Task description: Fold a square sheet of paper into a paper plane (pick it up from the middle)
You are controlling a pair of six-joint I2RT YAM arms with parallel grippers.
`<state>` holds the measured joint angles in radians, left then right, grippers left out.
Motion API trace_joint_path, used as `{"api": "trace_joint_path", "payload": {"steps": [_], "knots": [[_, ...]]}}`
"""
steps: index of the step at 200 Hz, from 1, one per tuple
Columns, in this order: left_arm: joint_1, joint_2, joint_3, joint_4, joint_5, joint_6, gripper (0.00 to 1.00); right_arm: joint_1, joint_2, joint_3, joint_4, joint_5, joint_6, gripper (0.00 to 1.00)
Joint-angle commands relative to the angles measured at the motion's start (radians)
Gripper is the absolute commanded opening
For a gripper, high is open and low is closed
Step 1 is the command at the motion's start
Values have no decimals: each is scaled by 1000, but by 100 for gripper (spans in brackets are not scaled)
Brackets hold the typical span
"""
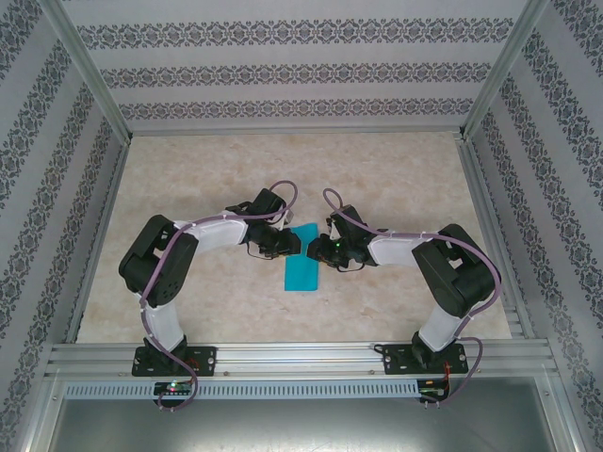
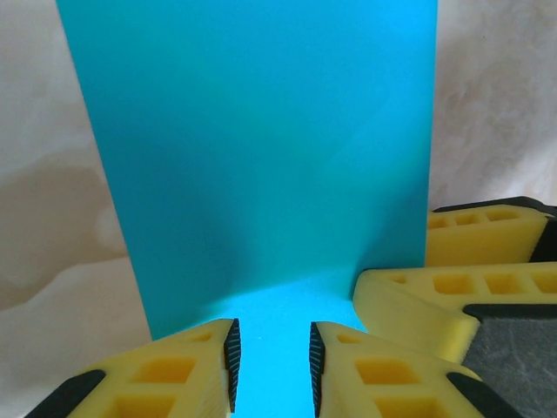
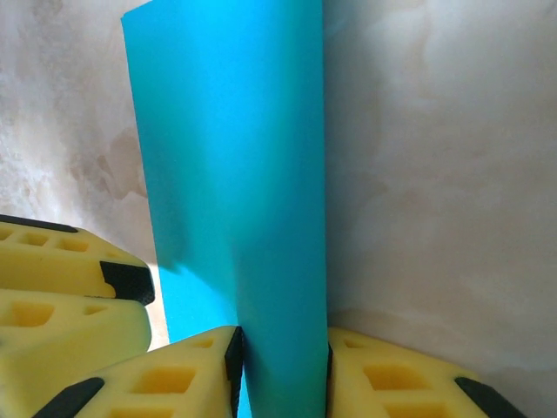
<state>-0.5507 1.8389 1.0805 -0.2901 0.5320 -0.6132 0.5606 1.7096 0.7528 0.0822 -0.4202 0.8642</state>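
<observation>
With the sheet of paper (image 1: pixel 301 266) lying mid-table (image 1: pixel 283 169) as a half-width strip, the nose folds probably come next: right jaws part open around its 12 o'clock end, left jaws straddling it with the grip unclear, and bare room toward 12 o'clock.

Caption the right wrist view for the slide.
Folded turquoise paper runs between the fingers of the right pincer, left pincer alongside.

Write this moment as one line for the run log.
paper: folded strip on table | left gripper: jaws apart astride paper end, grip unclear | right gripper: part open around paper
</observation>
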Motion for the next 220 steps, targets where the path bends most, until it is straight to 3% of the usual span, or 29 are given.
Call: {"api": "trace_joint_path", "payload": {"steps": [1, 161, 220], "knots": [[-11, 10, 22, 23, 19, -5, 31, -4, 41, 1, -63, 67, -30, 31], [-11, 27, 5, 8, 10, 17, 30, 9, 56, 33, -106, 89, -51, 32], [-11, 62, -10, -19, -12, 44, 23, 13, 51, 36, -108, 92, -53, 32]]}}
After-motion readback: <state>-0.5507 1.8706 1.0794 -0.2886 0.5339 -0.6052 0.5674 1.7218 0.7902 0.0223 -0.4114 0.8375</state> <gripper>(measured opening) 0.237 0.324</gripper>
